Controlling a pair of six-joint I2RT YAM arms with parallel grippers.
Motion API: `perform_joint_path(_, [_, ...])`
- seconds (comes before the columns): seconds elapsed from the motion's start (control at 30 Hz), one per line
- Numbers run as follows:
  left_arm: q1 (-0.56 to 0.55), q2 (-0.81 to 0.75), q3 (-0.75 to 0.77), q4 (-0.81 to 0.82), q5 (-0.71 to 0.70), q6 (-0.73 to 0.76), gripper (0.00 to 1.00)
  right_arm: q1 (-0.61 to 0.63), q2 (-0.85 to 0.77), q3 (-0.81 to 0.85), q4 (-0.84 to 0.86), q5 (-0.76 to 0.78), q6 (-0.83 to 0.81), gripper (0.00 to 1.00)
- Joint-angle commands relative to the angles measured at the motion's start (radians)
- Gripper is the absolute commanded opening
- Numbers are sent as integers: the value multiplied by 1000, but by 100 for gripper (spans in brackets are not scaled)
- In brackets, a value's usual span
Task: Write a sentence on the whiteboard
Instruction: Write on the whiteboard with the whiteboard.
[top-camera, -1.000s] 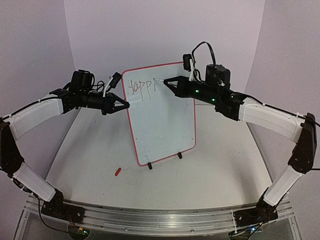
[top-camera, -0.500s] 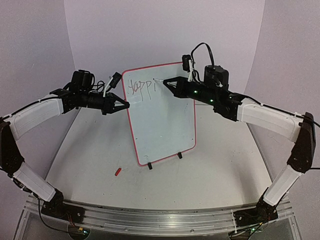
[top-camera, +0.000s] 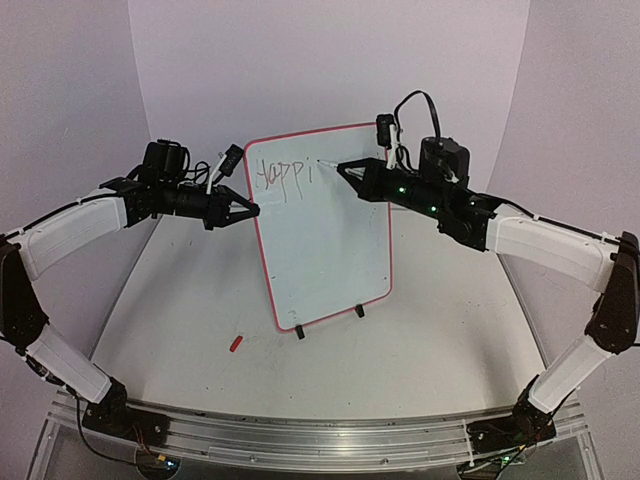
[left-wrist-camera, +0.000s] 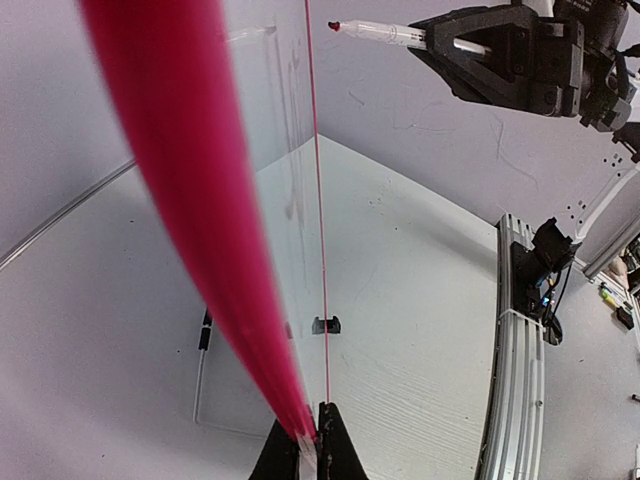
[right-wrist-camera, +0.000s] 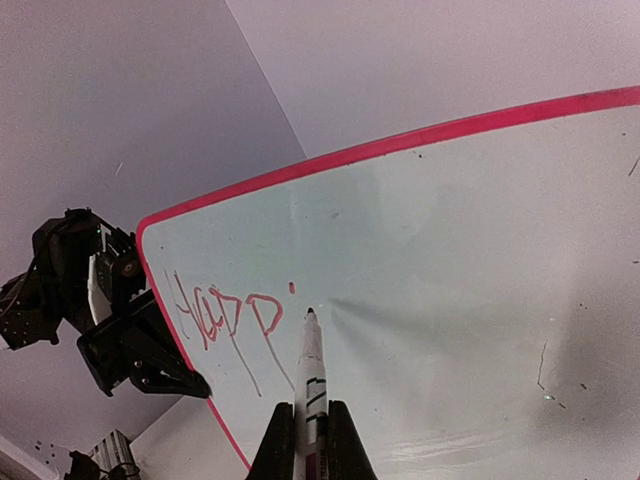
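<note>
The whiteboard (top-camera: 325, 235) stands upright on its wire stand in mid-table, white with a red-pink rim. Reddish strokes of the sentence (top-camera: 280, 176), reading about "Happ" plus a dot, sit at its top left; they also show in the right wrist view (right-wrist-camera: 225, 318). My left gripper (top-camera: 252, 210) is shut on the board's left rim (left-wrist-camera: 200, 250). My right gripper (top-camera: 345, 170) is shut on a marker pen (right-wrist-camera: 310, 385). The pen's tip (right-wrist-camera: 310, 313) points at the board just right of the last letter, under the dot; contact cannot be told.
A small red cap (top-camera: 236, 343) lies on the table to the left of the board's left foot. Black stand clips (top-camera: 360, 311) hold the board's bottom edge. Lilac walls close in the back and sides.
My right gripper and pen shifted a little to the right along the top line. The left gripper and board have not moved.
</note>
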Motion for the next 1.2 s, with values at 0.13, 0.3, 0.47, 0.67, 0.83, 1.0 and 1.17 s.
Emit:
perform_joint_path(0.13, [-26,38,-20,-167,-41,87,0,-2,24,39,13,20,-18,0])
perform_joint_path(0.3, [-25,39,-20,-166,-38,87,0,-3,39,54,10,15,-23,0])
perform_joint_path(0.47, [-26,37,-20,-167,-38,87,0,-3,48,60,10,19,-23,0])
perform_joint_path(0.67, [-27,36,-20,-167,-37,86,0,-3,37,26,5,45,-12,0])
perform_joint_path(0.83, [-27,34,-20,-165,-37,86,0,-2,14,-28,5,49,7,0])
perform_joint_path(1.0, [-29,36,-20,-166,-36,87,0,-2,7,-52,3,41,15,0])
perform_joint_path(1.17, [-30,36,-20,-166,-37,87,0,-2,7,-35,5,42,7,0])
